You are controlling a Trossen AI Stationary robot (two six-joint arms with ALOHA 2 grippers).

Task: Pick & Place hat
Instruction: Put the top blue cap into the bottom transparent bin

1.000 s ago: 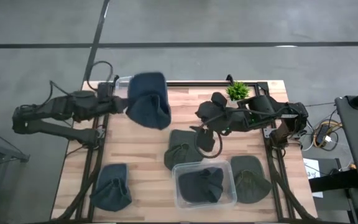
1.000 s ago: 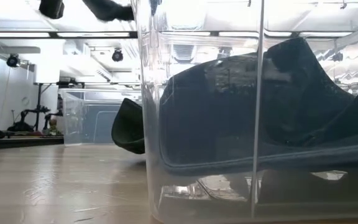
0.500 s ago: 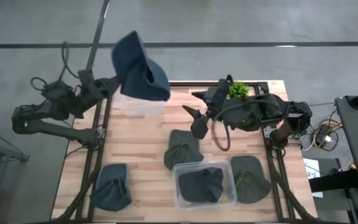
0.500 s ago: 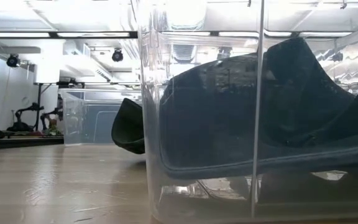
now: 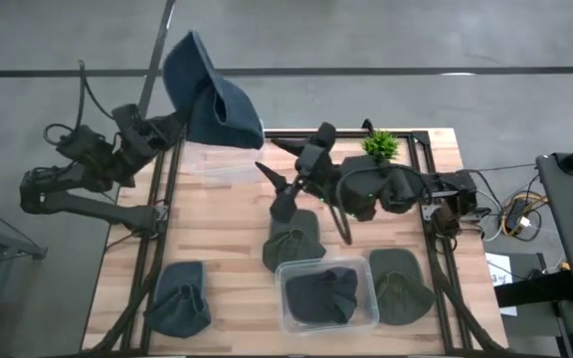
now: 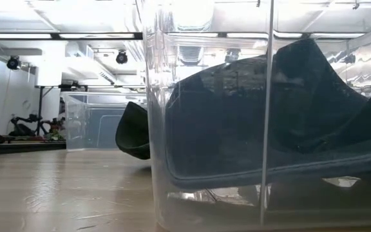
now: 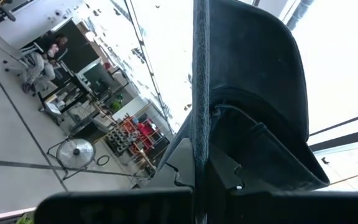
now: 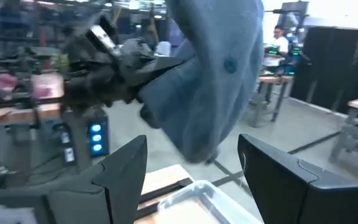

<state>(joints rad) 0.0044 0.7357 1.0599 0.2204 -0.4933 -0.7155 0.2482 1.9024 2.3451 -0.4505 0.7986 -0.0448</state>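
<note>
A dark blue hat (image 5: 207,94) is held up over the table's far left corner, with my left gripper (image 5: 174,126) shut on it. In the right wrist view this hat (image 8: 216,81) hangs ahead of my right gripper (image 8: 194,168), which stands open and holds nothing. In the high view my right gripper (image 5: 279,184) is above the table's middle, pointing toward the left. One more hat (image 5: 291,239) lies flat on the table below it. Another hat (image 5: 321,295) lies inside a clear container (image 5: 366,320) at the near edge. My left gripper pinches the hat's brim by its edge (image 7: 199,155) between its two fingers. The fingers come from the table's left side, slanting upward. The hat stands out beyond and above the fingers, lifted clear of the table, its crown (image 7: 260,106) to one side of the brim.
A second clear container (image 5: 222,164) stands at the far left under the held hat. More hats lie at the near left (image 5: 179,298) and near right (image 5: 401,283). A small green plant (image 5: 380,146) stands at the far right. In the low view the near container (image 6: 263,116) fills the foreground.
My left gripper has tipped upward and risen, swinging the hat up and toward the far left, from over the far-left container to beyond the table's corner. My right gripper has tipped up to level and gone toward the table's left, staying open.
</note>
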